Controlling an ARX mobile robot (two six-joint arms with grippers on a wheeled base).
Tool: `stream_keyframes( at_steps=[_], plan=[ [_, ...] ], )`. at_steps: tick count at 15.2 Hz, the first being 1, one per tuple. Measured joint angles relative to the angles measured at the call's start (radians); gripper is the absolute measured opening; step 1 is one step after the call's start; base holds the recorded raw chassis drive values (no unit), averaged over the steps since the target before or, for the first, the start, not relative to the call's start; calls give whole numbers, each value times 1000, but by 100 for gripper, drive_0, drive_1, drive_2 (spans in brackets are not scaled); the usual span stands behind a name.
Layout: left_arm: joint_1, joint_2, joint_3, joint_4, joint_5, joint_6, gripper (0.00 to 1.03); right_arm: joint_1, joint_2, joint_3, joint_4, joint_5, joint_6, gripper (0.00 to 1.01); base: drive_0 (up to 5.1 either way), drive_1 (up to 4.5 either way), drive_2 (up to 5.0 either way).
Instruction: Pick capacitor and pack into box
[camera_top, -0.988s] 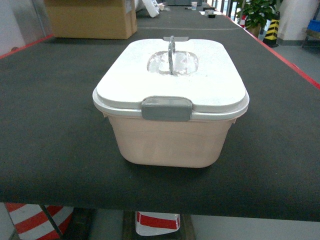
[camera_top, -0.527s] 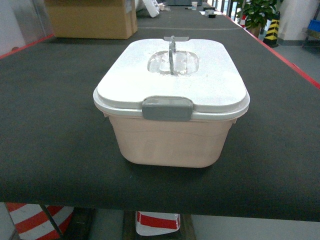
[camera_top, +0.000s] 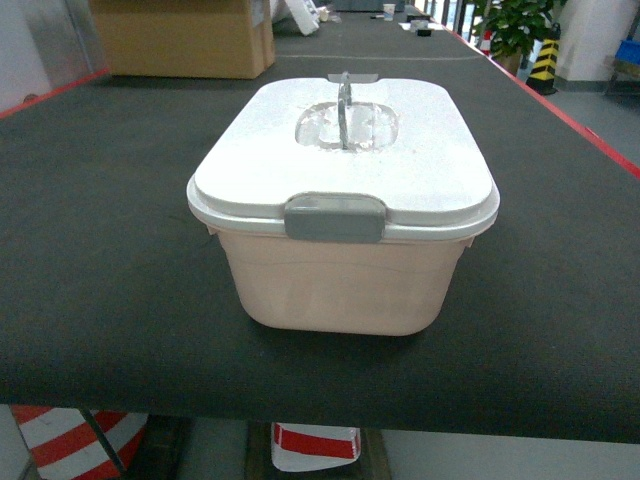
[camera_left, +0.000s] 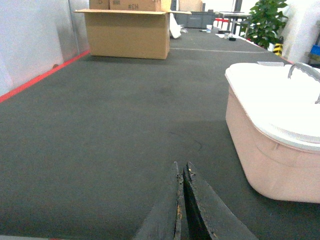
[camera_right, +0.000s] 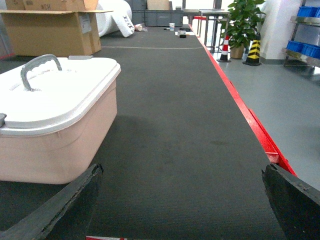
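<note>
Obstacle: box (camera_top: 342, 265), mid-table, lid (camera_top: 345, 160) shut, grey latch (camera_top: 334, 218) at front, handle (camera_top: 344, 105) upright on top | Free: dark table surface (camera_top: 110, 250) to left, right and front of box | Far obstacle: cardboard carton (camera_top: 180, 38) at back left, well apart | Right limit: red table edge (camera_right: 245, 107)
</note>
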Motion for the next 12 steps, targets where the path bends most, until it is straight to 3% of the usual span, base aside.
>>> stream_keyframes(
  at_steps=[3,6,7,12],
  plan=[
    [0,-108,0,-105,0,0,2,0,0,0,0,0,0,98,0,0,0],
    [0,-140,0,-132,0,0,2,0,0,0,0,0,0,98,0,0,0],
    [0,-216,0,-209,0,0,2,0,0,0,0,0,0,98,0,0,0],
    [0,-286,0,-279,0,0,2,0,0,0,0,0,0,98,0,0,0]
  ],
)
